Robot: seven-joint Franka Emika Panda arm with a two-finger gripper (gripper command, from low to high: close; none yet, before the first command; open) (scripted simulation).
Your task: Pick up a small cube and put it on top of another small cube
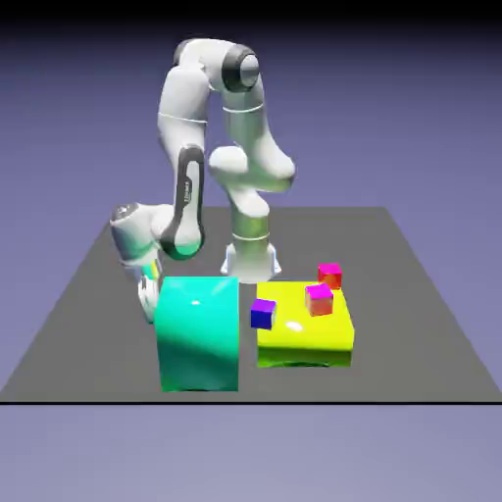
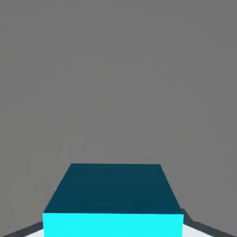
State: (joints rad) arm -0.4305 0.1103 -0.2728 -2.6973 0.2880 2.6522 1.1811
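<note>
In the hand view the small cube, plain cyan with a darker top face, fills the bottom middle between my fingertips. It hides most of both tips; only slivers of the fingers show at its lower corners. My gripper is shut on it, low over the grey table. In the exterior view the gripper sits just behind the left edge of the large teal block, which hides the cube. Other small cubes are a blue one, a pink one and a red one.
A large glossy teal block stands right in front of the hand. Beside it, toward the exterior view's right, lies a flat yellow block with the blue and pink cubes on it. The red cube sits at its far corner.
</note>
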